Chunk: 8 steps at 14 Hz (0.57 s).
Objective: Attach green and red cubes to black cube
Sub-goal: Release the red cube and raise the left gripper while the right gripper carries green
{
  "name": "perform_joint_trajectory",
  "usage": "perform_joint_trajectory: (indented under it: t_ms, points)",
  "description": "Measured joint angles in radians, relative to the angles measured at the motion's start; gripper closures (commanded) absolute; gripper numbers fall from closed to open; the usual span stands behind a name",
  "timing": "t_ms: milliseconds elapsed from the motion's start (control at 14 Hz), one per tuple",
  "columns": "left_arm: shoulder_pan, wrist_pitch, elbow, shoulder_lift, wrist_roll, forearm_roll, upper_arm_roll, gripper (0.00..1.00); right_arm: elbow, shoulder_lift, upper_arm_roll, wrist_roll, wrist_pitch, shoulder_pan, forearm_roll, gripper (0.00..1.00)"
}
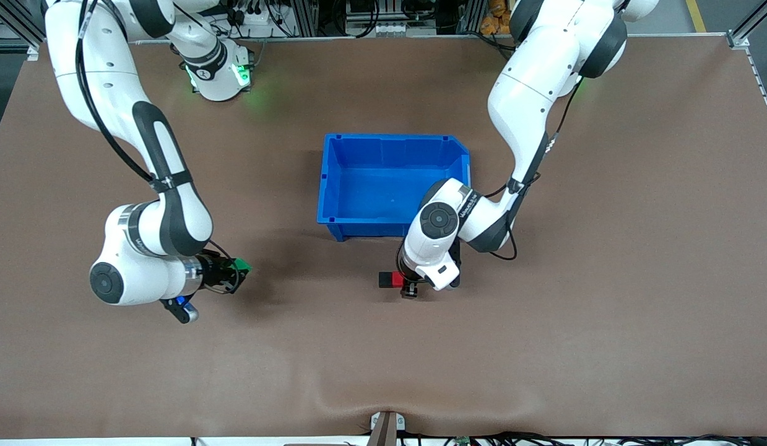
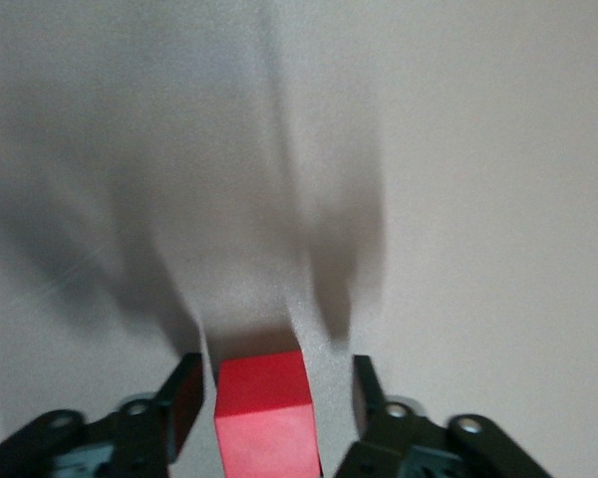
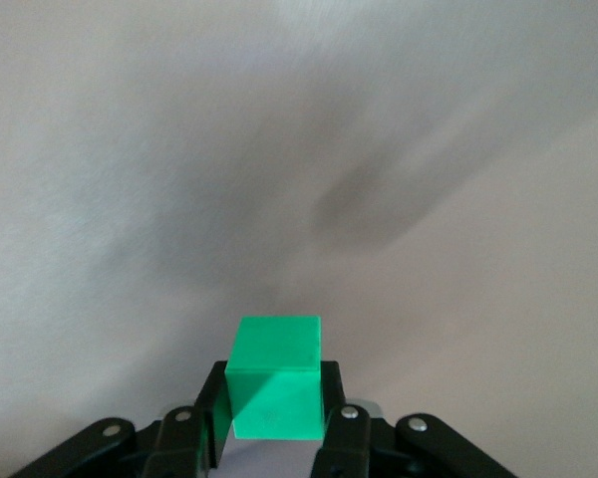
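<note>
I see my left gripper [image 2: 269, 408] spread around the red cube [image 2: 264, 413], releasing it beside the black cube [image 1: 383, 280]; my right gripper [image 3: 277, 418] pinches the green cube [image 3: 274, 376], ready for attaching.

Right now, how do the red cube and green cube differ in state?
1. Grip: the green cube is clamped between the right gripper's fingers; the red cube sits between the left gripper's open fingers with gaps on both sides.
2. Place: the red cube lies just in front of the blue bin, joined to the black cube; the green cube is toward the right arm's end.
Shared: same size, plain solid colour.
</note>
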Motion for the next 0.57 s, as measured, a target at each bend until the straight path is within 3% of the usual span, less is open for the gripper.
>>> perform_joint_trajectory:
  t_ms: [285, 570]
  points:
    - [-0.019, -0.008, 0.021, -0.01, 0.003, 0.067, 0.017, 0.0, 0.01, 0.0, 0.0, 0.124, 0.036, 0.035, 0.03, 1.0]
    - [-0.015, -0.113, 0.039, -0.094, 0.047, 0.133, 0.019, 0.0, 0.011, 0.0, 0.001, 0.326, 0.13, 0.088, 0.077, 1.0]
